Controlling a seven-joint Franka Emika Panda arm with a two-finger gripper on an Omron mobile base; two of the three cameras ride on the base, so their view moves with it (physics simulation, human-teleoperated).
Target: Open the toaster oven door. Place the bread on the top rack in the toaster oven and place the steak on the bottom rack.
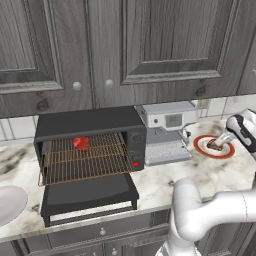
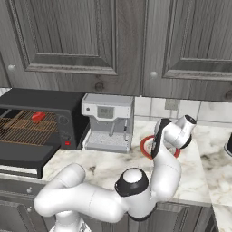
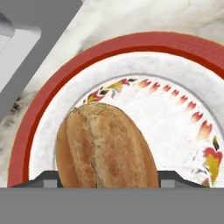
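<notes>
You have one bread (image 3: pixel 105 146) on one red-rimmed plate (image 3: pixel 39 105), one steak (image 1: pixel 81 144) inside the toaster oven (image 1: pixel 90 125); the gripper (image 3: pixel 105 181) straddles the bread, grip indiscernible.

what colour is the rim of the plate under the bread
Red rim on the plate; clearest in the hand view.

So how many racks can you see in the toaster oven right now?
2. The bottom rack sits inside the toaster oven with the steak on it; the top rack is pulled forward over the open toaster oven door. None seems hidden.
</notes>
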